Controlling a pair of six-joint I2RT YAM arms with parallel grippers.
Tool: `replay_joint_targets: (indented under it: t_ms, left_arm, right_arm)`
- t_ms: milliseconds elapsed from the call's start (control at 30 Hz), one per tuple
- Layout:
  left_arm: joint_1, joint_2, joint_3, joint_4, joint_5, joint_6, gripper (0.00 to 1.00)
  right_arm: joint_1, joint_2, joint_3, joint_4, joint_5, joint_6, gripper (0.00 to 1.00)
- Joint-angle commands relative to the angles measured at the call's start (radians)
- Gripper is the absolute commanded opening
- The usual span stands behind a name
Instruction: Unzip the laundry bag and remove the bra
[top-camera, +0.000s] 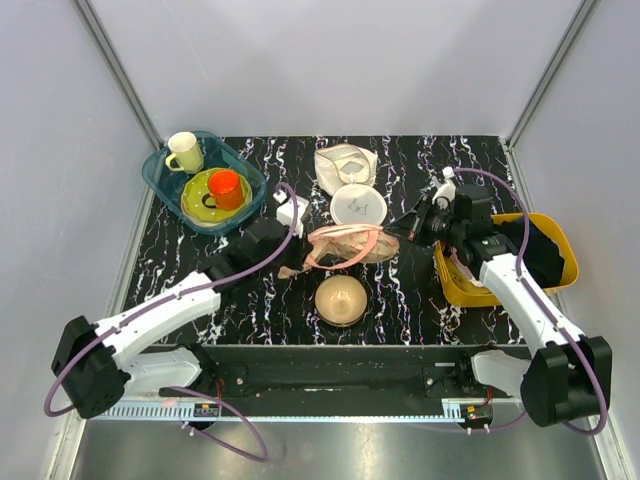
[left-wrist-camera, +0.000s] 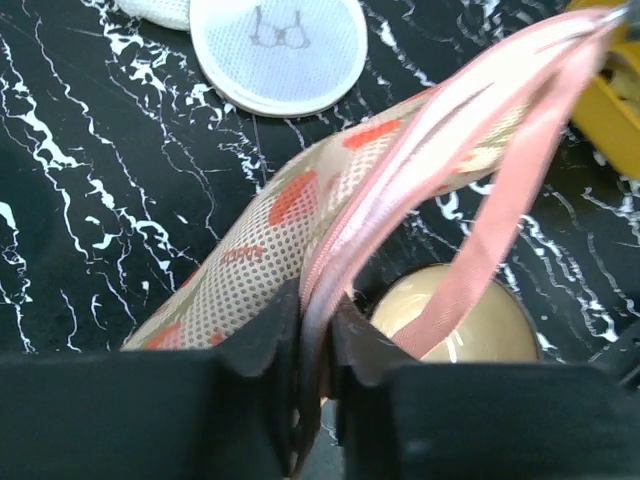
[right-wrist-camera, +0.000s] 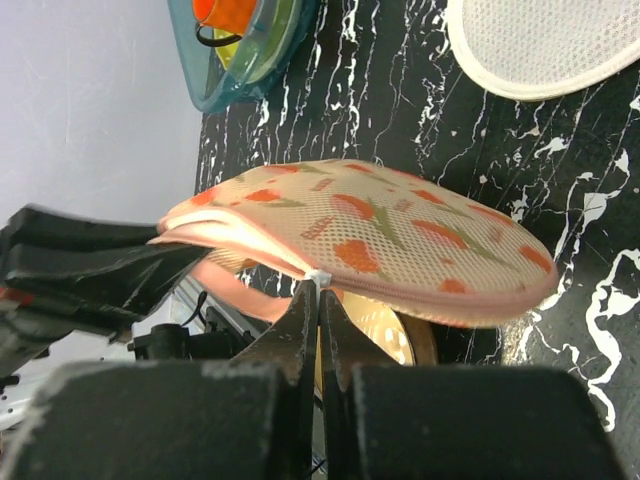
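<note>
As it hangs gripped at two places, we log the laundry bag (top-camera: 345, 243), held aloft just behind the tan dome-shaped bowl (top-camera: 340, 298), its pink zipper band (left-wrist-camera: 480, 230) hanging loose in a loop. Left gripper (left-wrist-camera: 310, 328): clamped on the bag's edge, behind-left of the bowl. Right gripper (right-wrist-camera: 318, 300): pinched tight on the white zipper pull (right-wrist-camera: 318, 276), behind-right of the bowl. White mesh disc (top-camera: 358, 205): farther behind the bowl. Yellow bin (top-camera: 460, 292): right of the bowl
</note>
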Motion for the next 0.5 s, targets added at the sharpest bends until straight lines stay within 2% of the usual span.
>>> replay_joint_targets:
  t_ms: [0, 33, 67, 133, 267, 300, 367, 467]
  left_arm:
    - [0.062, 0.086, 0.042, -0.023, 0.069, -0.039, 0.3]
    - [0.062, 0.103, 0.098, -0.029, 0.108, -0.041, 0.47]
    - [0.062, 0.13, 0.135, -0.037, 0.179, -0.042, 0.74]
    - [0.057, 0.16, 0.215, -0.078, 0.221, -0.032, 0.87]
    - [-0.001, 0.213, 0.41, -0.155, 0.139, 0.059, 0.95]
    - [-0.007, 0.238, 0.43, -0.155, 0.152, 0.069, 0.99]
    - [-0.013, 0.281, 0.5, -0.149, 0.25, 0.1, 0.99]
    - [-0.03, 0.4, 0.579, -0.193, 0.277, 0.143, 0.99]
  right_arm:
    - [-0.008, -0.073, 0.049, -0.003, 0.003, -0.013, 0.0]
    - [-0.006, -0.073, 0.042, -0.003, -0.005, -0.008, 0.0]
    - [-0.006, -0.073, 0.031, -0.001, -0.017, -0.004, 0.0]
    - [-0.006, -0.078, 0.002, 0.011, -0.018, 0.004, 0.0]
    - [-0.006, -0.101, -0.018, 0.023, -0.026, 0.015, 0.0]
    - [-0.008, -0.104, -0.017, 0.025, -0.029, 0.013, 0.0]
    - [-0.006, -0.104, -0.015, 0.023, -0.035, 0.01, 0.0]
    - [-0.008, -0.096, -0.006, 0.019, -0.044, 0.005, 0.0]
